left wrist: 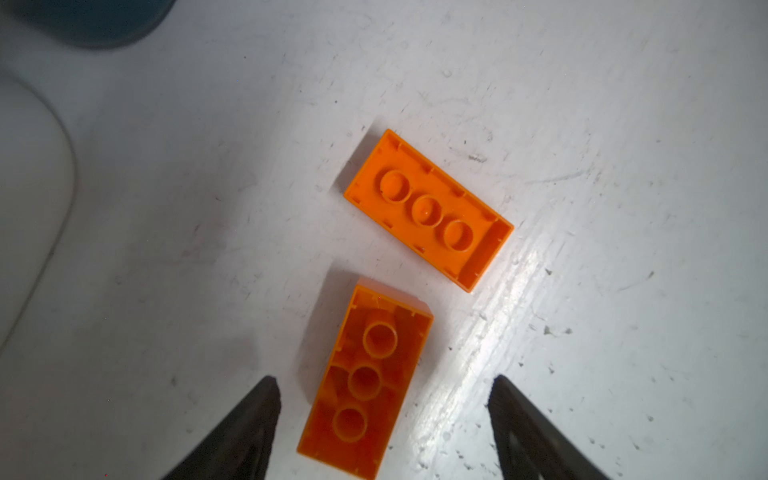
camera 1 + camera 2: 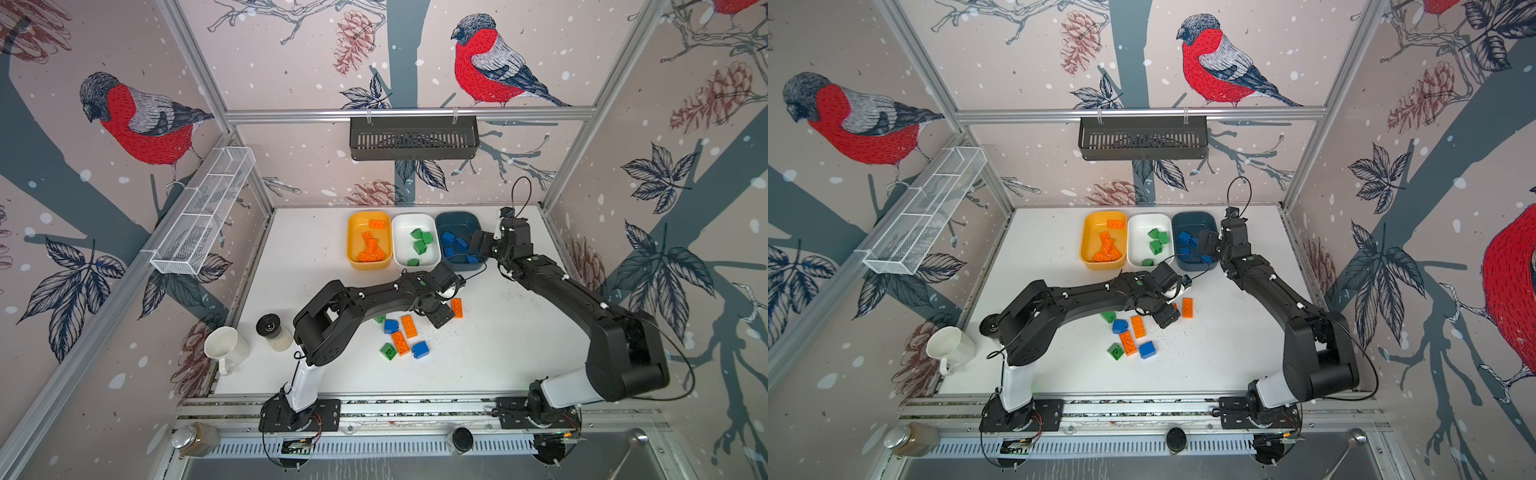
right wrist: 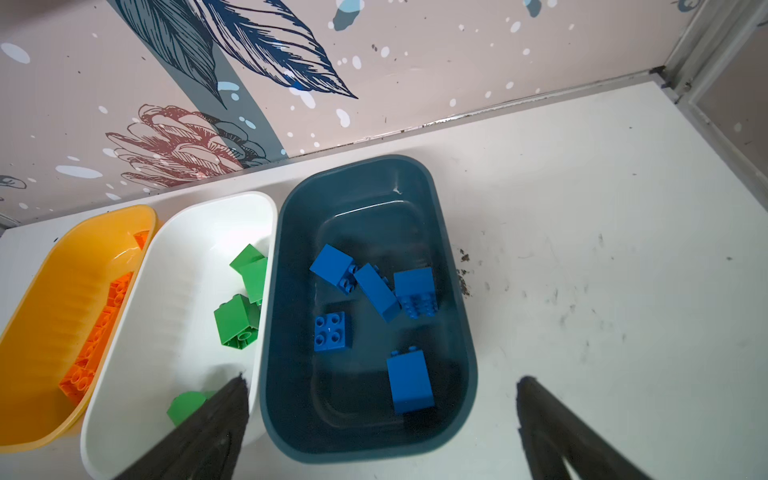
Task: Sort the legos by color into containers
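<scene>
The left jaws stand spread either side of an upturned orange brick (image 1: 365, 382) on the worktop (image 1: 623, 208), touching neither flank. A second orange brick (image 1: 428, 210) lies just beyond it. The right jaws hang wide apart and empty over the teal tub (image 3: 286, 332), where five blue bricks (image 3: 409, 386) lie. The yellow-orange tub (image 2: 351, 249) and white tub (image 2: 401, 228) sit alongside. The left arm (image 2: 374, 295) overhangs the loose legos (image 2: 401, 343), half hiding a green one (image 2: 379, 319). A mug (image 2: 224, 347) and a jar (image 2: 274, 332) stand well to the left.
</scene>
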Motion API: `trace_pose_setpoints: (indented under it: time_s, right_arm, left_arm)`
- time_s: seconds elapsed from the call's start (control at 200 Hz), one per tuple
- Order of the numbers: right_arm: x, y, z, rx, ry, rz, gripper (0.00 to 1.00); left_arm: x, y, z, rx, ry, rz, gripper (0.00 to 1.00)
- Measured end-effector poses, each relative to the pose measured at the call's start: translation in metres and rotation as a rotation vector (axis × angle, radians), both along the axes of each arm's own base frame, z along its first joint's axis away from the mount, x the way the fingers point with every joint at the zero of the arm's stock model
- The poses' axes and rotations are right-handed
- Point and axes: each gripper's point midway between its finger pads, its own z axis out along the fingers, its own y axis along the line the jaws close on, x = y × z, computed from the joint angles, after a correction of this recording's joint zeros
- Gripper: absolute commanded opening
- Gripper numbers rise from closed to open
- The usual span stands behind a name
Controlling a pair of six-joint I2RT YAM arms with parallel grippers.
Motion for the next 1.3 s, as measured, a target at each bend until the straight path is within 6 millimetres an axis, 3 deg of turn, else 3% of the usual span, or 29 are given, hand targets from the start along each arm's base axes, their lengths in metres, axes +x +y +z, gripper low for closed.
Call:
trace_pose_setpoints:
  time_s: [0.21,0.48,0.865,0.981,1.301]
  right_arm:
    - [-0.024,-0.032,0.007,0.023,-0.046,-0.148,0.99]
    - [-0.038,-0.063,0.021,0.021,-0.090,-0.266,1.00]
    - [-0.049,-0.060,0.029,0.082,-0.141,-0.238,1.00]
    - [-0.048,-0.054,0.029,0.096,-0.138,-0.208,1.00]
    - [-0.044,-0.027,0.025,0.102,-0.115,-0.121,1.00]
  left_arm:
    - [-0.001,0.001,-0.015,0.025,0.019,-0.007,0.65]
    - [-0.001,-0.001,-0.019,0.019,0.015,-0.012,0.52]
    - [0.000,0.007,-0.022,-0.004,0.005,0.026,0.30]
    - [0.013,0.022,-0.006,-0.051,-0.003,0.096,0.27]
    - [0.074,0.078,0.073,-0.335,-0.079,0.333,0.25]
